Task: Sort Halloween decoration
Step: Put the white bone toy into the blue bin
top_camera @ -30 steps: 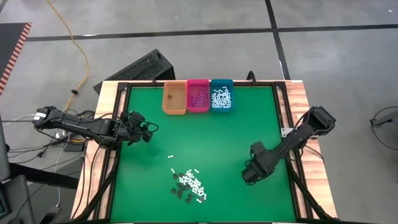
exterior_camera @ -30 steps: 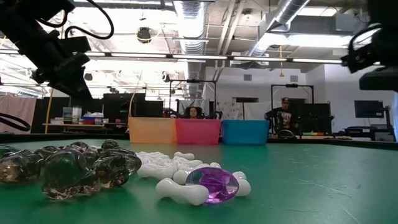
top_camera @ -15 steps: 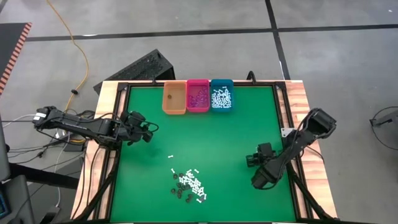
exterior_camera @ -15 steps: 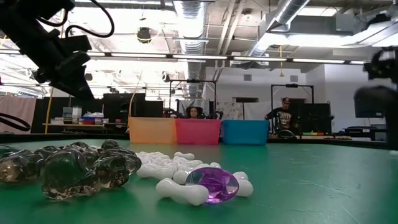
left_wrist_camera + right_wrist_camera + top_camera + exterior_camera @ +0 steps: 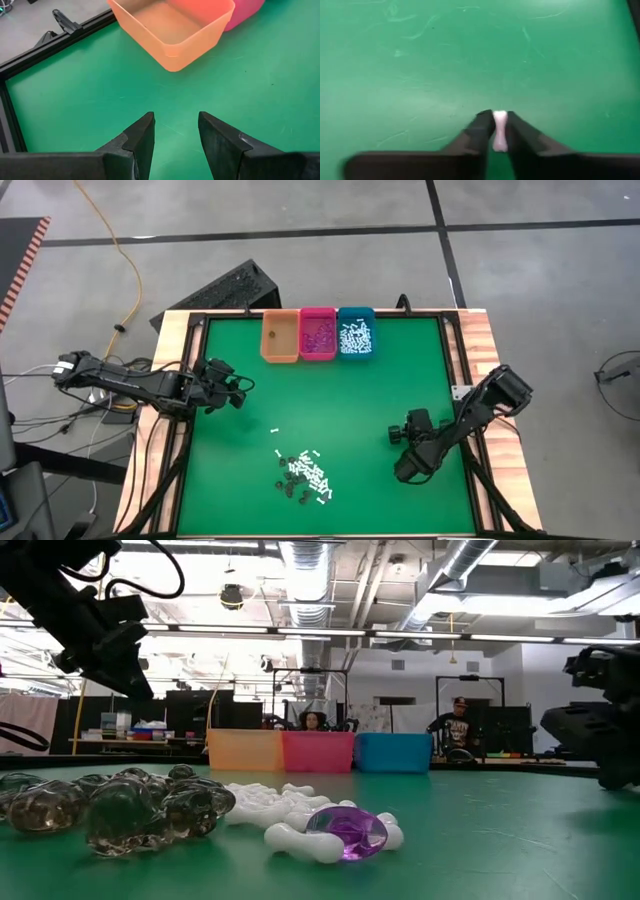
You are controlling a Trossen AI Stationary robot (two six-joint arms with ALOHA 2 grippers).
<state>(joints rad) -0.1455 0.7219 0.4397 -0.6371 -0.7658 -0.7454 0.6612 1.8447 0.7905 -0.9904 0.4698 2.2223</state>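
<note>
Right gripper [image 5: 499, 131] is clamped on one white bone [image 5: 499, 131] over bare green mat [image 5: 400, 380], likely bound for the teal bin [image 5: 356, 335] holding white pieces. Unsorted pile [image 5: 304, 476] sits near the front edge. Left gripper [image 5: 175, 131] waits, fingers apart, near the orange bin [image 5: 172, 30]. No readable labels.

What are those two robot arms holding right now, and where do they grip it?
The right gripper pinches a small white bone-shaped piece between its fingers, which press its two long sides. The left gripper, near the orange bin, is open and empty.
</note>
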